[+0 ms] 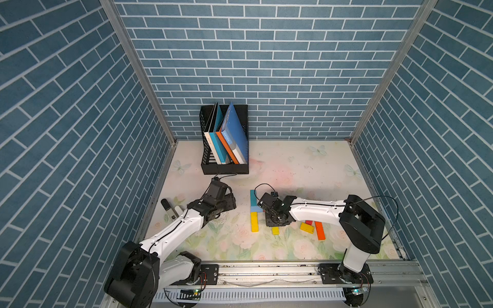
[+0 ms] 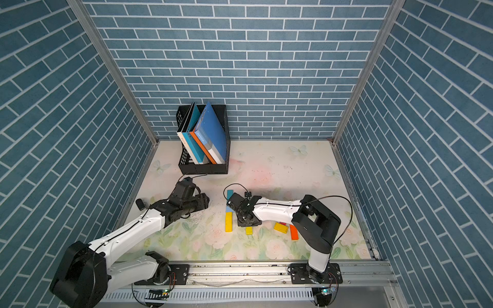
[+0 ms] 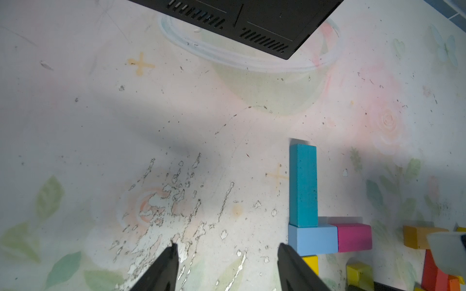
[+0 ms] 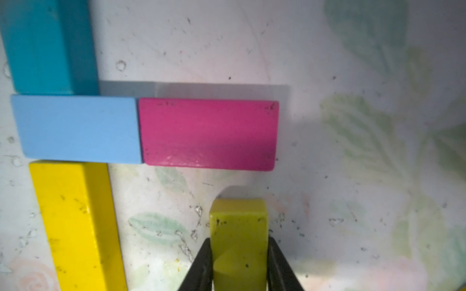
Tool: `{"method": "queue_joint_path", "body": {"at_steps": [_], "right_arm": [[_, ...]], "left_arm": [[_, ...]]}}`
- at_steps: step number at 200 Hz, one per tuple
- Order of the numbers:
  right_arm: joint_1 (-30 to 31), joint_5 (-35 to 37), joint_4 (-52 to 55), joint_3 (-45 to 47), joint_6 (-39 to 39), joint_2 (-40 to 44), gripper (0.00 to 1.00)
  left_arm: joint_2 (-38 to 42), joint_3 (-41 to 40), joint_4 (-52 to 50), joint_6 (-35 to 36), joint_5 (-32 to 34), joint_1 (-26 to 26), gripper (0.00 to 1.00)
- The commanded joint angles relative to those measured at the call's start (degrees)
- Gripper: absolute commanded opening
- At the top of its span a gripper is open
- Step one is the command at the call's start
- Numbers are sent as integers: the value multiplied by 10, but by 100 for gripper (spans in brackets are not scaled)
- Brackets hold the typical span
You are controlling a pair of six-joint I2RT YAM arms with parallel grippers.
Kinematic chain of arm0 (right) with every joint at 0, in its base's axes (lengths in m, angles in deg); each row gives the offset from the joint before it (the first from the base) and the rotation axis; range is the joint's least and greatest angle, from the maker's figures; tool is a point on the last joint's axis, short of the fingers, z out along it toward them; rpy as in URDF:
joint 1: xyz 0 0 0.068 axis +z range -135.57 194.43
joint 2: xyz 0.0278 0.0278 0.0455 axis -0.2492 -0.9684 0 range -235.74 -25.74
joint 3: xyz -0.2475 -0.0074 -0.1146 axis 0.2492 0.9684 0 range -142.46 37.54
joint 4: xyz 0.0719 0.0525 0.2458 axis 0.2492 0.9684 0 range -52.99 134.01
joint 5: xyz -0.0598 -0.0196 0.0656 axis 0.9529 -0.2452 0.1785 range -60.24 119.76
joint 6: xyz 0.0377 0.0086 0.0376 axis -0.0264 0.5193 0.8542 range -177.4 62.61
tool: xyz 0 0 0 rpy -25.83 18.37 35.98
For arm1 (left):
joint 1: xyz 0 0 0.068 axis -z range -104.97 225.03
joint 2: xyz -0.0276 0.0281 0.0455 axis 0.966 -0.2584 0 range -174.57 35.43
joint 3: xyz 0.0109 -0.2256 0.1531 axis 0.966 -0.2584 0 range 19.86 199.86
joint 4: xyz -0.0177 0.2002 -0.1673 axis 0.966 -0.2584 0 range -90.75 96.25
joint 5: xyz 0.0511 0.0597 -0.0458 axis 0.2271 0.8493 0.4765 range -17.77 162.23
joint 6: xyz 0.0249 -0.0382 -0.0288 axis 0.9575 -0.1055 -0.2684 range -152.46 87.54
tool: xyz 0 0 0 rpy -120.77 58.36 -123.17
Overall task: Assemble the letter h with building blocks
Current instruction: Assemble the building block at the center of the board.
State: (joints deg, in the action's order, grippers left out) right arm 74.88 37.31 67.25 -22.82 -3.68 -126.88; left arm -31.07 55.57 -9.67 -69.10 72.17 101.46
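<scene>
Right fingers (image 4: 200, 272) gripped a short yellow block (image 4: 238, 226), likely next butted under the magenta block (image 4: 208, 133); left fingers (image 3: 161, 272) stood apart, empty

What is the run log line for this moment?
left gripper: open, empty | right gripper: shut on short yellow block | pink block: touches light blue block | letter: leg not yet joined

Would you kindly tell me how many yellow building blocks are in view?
3. A long yellow bar adjoins the light blue block; a short yellow block sits in the right gripper; a third yellow block lies beside the orange bar. The right arm may hide more.
</scene>
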Motion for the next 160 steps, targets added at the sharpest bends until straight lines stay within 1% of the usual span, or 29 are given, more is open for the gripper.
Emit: {"method": "queue_joint_path", "body": {"at_steps": [1,32,50,160], "right_arm": [[-8,12,20,0,5,-10,31],[-8,10,17,-13,-15,-22,31],[-9,19,30,-23,-15,-31,31],[-15,18,22,-22,-12,-37,31]], "left_arm": [[-5,-9,1,5,2,0,68],[-9,-9,4,6,1,0,68],[-10,-9,5,6,1,0,68],[-12,-12,5,7,0,0,68]]}}
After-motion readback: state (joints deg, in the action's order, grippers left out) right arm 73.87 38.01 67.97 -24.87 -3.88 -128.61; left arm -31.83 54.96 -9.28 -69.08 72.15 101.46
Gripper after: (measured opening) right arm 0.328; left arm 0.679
